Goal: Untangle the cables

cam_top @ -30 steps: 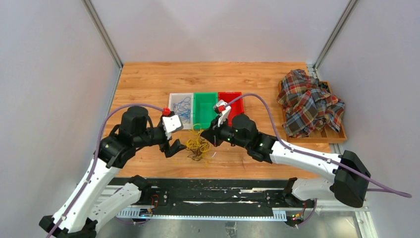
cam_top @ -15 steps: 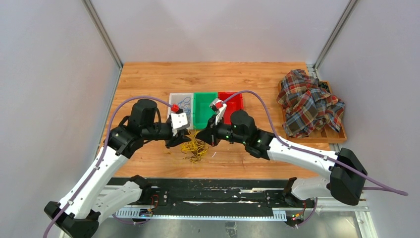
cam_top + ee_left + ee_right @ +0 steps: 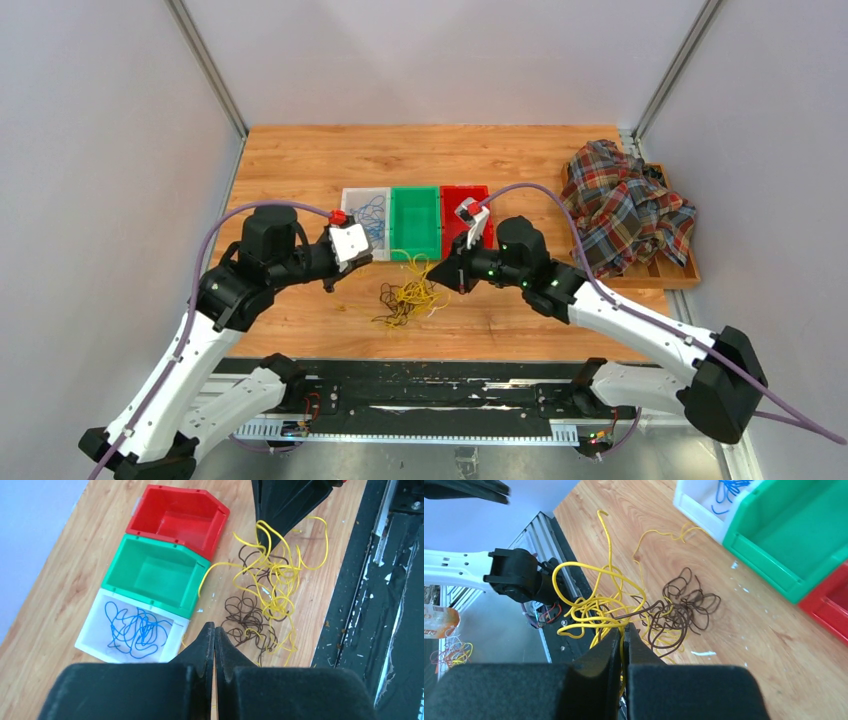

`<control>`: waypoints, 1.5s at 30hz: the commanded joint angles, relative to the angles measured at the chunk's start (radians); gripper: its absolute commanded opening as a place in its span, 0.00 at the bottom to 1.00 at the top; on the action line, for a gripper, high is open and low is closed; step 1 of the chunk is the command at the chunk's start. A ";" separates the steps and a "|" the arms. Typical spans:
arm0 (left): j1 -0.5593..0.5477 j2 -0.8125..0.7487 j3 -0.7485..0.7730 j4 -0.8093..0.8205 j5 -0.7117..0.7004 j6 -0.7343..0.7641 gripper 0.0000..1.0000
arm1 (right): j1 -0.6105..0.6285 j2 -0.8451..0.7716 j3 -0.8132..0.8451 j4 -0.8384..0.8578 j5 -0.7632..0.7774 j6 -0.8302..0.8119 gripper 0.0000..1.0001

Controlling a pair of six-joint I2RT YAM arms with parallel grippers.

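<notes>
Snapped shut on nothing visible, the left gripper (image 3: pixel 214 634) has drawn back from the yellow-and-brown cables (image 3: pixel 274 574) on the table (image 3: pixel 60 580), which the right gripper (image 3: pixel 624 630), clamped on yellow strands (image 3: pixel 594 601), has partly lifted, the knot apparently still unseparated.

Left gripper (image 3: pixel 214 632) closed, beside yellow-brown cables (image 3: pixel 274 576); blue cable (image 3: pixel 135 630) in white bin (image 3: pixel 97 637).
</notes>
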State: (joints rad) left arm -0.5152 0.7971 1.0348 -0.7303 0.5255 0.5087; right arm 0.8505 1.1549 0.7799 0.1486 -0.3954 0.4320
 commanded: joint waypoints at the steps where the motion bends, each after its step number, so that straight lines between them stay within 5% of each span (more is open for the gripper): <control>1: -0.009 -0.012 0.039 -0.004 0.013 -0.044 0.01 | -0.042 -0.069 -0.031 -0.073 -0.049 -0.030 0.00; 2: -0.009 -0.006 0.032 -0.004 0.061 -0.067 0.03 | -0.042 -0.067 -0.028 -0.056 -0.075 -0.020 0.00; 5: -0.011 0.036 0.016 -0.003 0.182 -0.101 0.32 | -0.042 -0.027 0.008 0.016 -0.173 0.004 0.01; 8: -0.011 0.071 0.014 -0.004 0.206 -0.082 0.43 | -0.040 0.020 0.062 0.036 -0.246 0.005 0.01; 22: -0.032 0.107 0.007 -0.012 0.222 0.011 0.50 | -0.002 0.151 0.167 0.134 -0.326 0.037 0.01; 27: -0.031 0.116 0.001 -0.036 0.142 0.056 0.42 | 0.002 0.171 0.171 0.190 -0.334 0.065 0.01; 32: -0.031 0.096 0.000 -0.038 0.074 0.077 0.17 | 0.002 0.148 0.128 0.191 -0.307 0.058 0.01; 36: -0.031 0.090 0.025 -0.039 0.056 0.037 0.01 | 0.001 0.123 0.080 0.153 -0.245 0.032 0.10; 45: -0.031 0.064 0.098 -0.039 0.076 -0.144 0.00 | -0.001 0.025 -0.024 0.150 0.011 0.005 0.25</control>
State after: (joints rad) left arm -0.5392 0.8936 1.0855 -0.7734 0.5934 0.4648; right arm 0.8379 1.2350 0.7837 0.2787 -0.5213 0.4599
